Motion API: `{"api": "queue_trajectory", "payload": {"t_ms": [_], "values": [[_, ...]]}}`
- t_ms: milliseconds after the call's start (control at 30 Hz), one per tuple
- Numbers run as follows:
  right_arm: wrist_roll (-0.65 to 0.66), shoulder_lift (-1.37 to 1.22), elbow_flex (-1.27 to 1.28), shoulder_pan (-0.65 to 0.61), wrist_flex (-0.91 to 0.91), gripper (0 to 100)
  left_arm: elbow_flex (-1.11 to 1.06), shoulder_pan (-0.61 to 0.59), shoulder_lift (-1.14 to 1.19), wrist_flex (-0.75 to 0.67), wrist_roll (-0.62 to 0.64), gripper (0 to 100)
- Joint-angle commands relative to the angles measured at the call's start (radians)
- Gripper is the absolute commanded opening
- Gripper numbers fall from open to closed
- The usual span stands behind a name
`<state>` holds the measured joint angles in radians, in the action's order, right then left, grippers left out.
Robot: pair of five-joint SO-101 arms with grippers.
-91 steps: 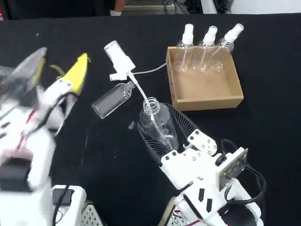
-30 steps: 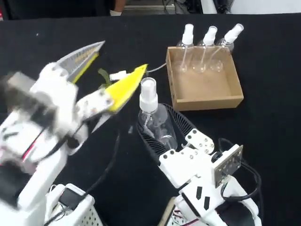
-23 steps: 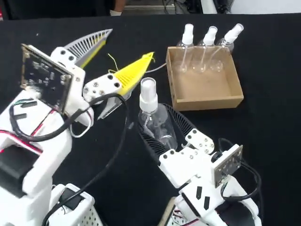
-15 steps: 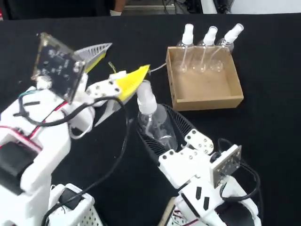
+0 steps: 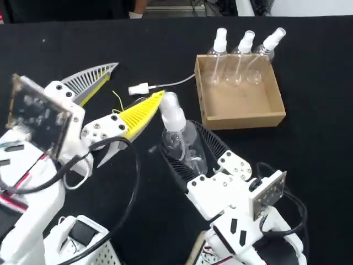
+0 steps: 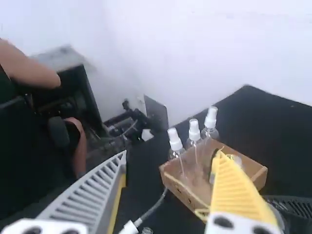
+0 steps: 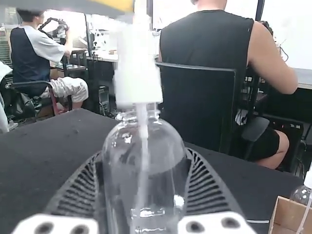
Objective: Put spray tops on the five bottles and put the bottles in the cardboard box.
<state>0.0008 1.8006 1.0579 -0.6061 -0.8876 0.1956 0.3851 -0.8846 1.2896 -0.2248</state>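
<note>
The right jaws clamp the bottle [image 5: 185, 144] upright by its belly: light, clear plastic, likely slick. Its spray top [image 5: 171, 107] sits tilted, probably loose. The left jaws gape wide, one tip at that top; grip its head.

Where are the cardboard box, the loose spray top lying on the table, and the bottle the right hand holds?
cardboard box [image 5: 242, 120]: high view, front wall.
loose spray top [image 5: 139, 89]: high view, white head.
held bottle [image 5: 185, 144]: high view, clear body.
</note>
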Motion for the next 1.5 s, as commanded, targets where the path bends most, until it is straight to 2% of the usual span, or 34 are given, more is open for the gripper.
{"api": "queue_trajectory", "payload": {"t_ms": [0, 100, 200, 267, 367, 467, 567, 833, 967, 1133, 1267, 1467], "values": [[0.006, 0.117, -0.012, 0.009, 0.029, 1.1, 0.151, -0.104, -0.028, -0.041, -0.021, 27], [0.006, 0.117, -0.012, 0.092, 0.028, 1.5, 0.182, -0.203, -0.038, 0.018, -0.021, 27], [0.006, 0.101, -0.039, 0.192, 0.025, 1.5, 0.142, -0.303, -0.032, 0.181, -0.028, 27], [0.006, 0.09, -0.077, 0.287, 0.023, 1.2, 0.05, -0.367, -0.035, 0.264, -0.029, 27], [0.006, 0.071, -0.125, 0.433, 0.021, 1.1, -0.151, -0.438, -0.04, 0.261, -0.029, 27], [0.009, 0.033, -0.148, 0.565, 0.023, 1.1, -0.363, -0.498, -0.04, 0.196, -0.023, 27], [0.069, -0.028, -0.18, 0.667, 0.023, 1.1, -0.565, -0.522, -0.04, 0.097, -0.025, 27], [0.14, -0.275, -0.297, 0.924, 0.071, 1.1, -1.038, -0.493, -0.04, -0.23, -0.018, 27], [0.14, -0.394, -0.216, 1.096, 0.262, 1.1, -1.207, -0.432, -0.04, -0.367, 0.087, 27], [0.138, -0.547, 0.007, 1.266, 0.646, 1.1, -1.331, -0.343, -0.04, -0.493, 0.172, 27], [0.13, -0.665, 0.209, 1.333, 0.99, 1.1, -1.395, -0.309, -0.04, -0.545, 0.175, 27], [0.13, -0.843, 0.426, 1.363, 1.428, 1.1, -1.446, -0.315, -0.04, -0.577, 0.175, 27]]}}
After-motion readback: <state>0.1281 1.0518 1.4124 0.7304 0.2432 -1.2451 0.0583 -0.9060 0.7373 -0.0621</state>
